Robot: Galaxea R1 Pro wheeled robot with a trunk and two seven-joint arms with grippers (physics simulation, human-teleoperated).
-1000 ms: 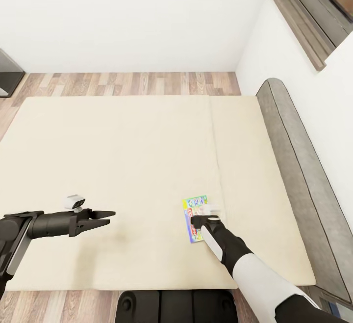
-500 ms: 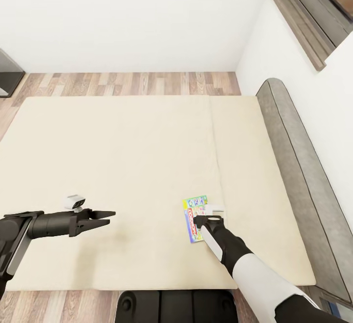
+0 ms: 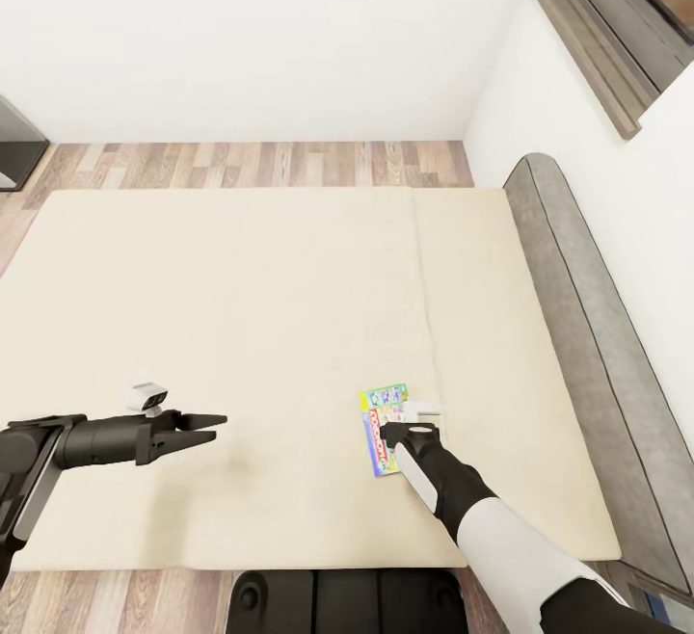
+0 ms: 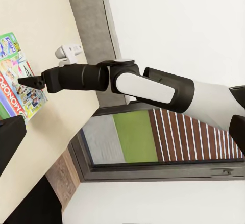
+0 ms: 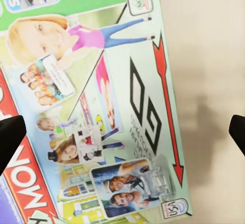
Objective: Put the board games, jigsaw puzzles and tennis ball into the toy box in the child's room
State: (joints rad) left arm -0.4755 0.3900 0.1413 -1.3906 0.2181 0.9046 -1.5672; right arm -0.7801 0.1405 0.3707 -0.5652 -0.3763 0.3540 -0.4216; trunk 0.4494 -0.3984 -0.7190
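Low, right gripper point(image 3: 389, 432) over board game point(image 3: 378, 417).

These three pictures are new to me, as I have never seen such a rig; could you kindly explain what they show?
It is a simulated two-armed robot. The wide picture comes from its head, looking down on a bed. The other two come from cameras near each gripper. One board game lies flat on the mattress. The right gripper hangs just above it with its jaws spread; its wrist camera shows the printed lid close up between the two fingertips. The left gripper hovers open over bare mattress. Nothing is held.
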